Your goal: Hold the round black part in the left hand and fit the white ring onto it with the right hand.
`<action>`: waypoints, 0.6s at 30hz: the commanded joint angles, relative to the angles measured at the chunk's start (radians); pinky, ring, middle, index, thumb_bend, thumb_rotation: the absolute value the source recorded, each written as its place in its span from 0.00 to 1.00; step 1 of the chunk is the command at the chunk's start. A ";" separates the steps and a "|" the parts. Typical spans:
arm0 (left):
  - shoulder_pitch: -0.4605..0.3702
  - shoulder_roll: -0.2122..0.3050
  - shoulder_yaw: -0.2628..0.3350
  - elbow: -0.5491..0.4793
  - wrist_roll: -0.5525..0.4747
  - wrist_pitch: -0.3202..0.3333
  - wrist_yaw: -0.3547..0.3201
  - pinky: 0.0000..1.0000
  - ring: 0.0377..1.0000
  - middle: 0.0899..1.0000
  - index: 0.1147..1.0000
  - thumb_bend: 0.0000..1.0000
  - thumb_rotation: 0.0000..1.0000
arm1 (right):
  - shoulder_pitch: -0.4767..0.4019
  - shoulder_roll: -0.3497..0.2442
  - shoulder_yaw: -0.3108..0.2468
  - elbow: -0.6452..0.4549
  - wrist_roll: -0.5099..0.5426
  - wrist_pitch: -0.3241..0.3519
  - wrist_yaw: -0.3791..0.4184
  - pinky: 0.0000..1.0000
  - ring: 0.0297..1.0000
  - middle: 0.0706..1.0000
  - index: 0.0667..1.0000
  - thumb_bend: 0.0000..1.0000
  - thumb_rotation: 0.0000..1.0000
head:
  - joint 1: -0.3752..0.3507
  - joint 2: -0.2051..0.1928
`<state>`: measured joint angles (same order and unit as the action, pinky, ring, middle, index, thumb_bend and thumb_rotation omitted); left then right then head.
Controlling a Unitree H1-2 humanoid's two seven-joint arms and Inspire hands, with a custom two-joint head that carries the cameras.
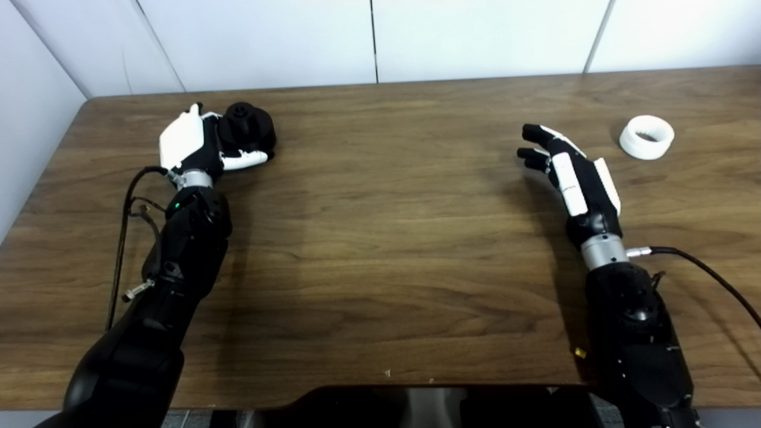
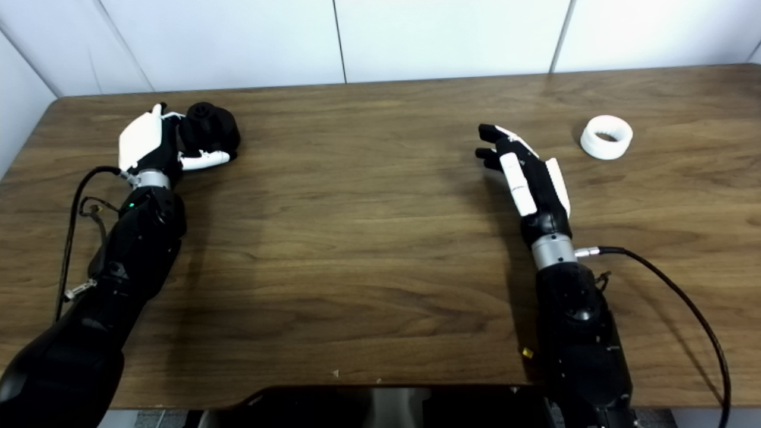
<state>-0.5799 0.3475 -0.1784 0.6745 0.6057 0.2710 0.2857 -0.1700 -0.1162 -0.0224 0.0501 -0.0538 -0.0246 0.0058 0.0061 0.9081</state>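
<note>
The black part (image 1: 247,128) sat at the far left of the worktop (image 1: 380,249), and my left robot hand (image 1: 199,145) was wrapped round it, thumb along its near side, fingers behind. I judged it a grasp, though I could not tell whether the part had left the wood. The ring (image 1: 647,137) lay flat at the far right, hole upward, well apart from the part and untouched. My right robot hand (image 1: 571,172) hung near it, to its left, released, fingers spread and holding nothing.

The step in hand, as I read it, was fetching the ring. To do it well I needed to swing the right robot hand rightward over the ring and pinch its wall from the sides, thumb against fingers, leaving the hole free. A grip across the top would have blocked the fit. The left robot hand had to hold the part firm, its raised boss turned clear of my fingers, so the ring could seat squarely.
</note>
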 commanded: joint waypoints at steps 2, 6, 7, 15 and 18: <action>-0.025 0.012 0.002 -0.028 -0.004 -0.018 0.018 1.00 1.00 1.00 0.64 0.98 0.37 | -0.025 -0.006 -0.007 -0.031 0.006 -0.021 0.001 0.80 0.77 0.83 0.78 0.63 0.96 | 0.001 0.001; -0.021 0.011 0.008 -0.022 -0.017 -0.041 0.035 1.00 1.00 1.00 0.62 0.98 0.34 | -0.025 -0.005 -0.007 -0.031 0.004 -0.019 -0.001 0.80 0.77 0.82 0.78 0.64 0.96 | -0.001 0.000; -0.019 0.009 0.011 -0.023 -0.022 -0.046 0.042 1.00 1.00 1.00 0.61 0.98 0.33 | -0.025 -0.005 -0.007 -0.032 0.003 -0.019 -0.001 0.80 0.76 0.82 0.78 0.64 0.97 | 0.000 0.001; -0.006 -0.002 0.017 -0.028 -0.043 -0.087 0.061 1.00 1.00 1.00 0.60 0.96 0.28 | -0.027 -0.009 -0.009 -0.038 0.006 -0.011 0.002 0.79 0.77 0.82 0.78 0.62 0.96 | 0.007 0.001; 0.006 -0.003 0.010 -0.040 -0.054 -0.101 0.058 1.00 1.00 1.00 0.60 0.94 0.26 | -0.032 -0.015 -0.006 -0.033 -0.010 -0.021 -0.002 0.78 0.76 0.83 0.79 0.62 0.98 | 0.009 0.001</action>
<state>-0.5603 0.3374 -0.1619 0.6586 0.5461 0.2015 0.3391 -0.1691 -0.1190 -0.0243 0.0482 -0.0576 -0.0187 0.0057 0.0138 0.9081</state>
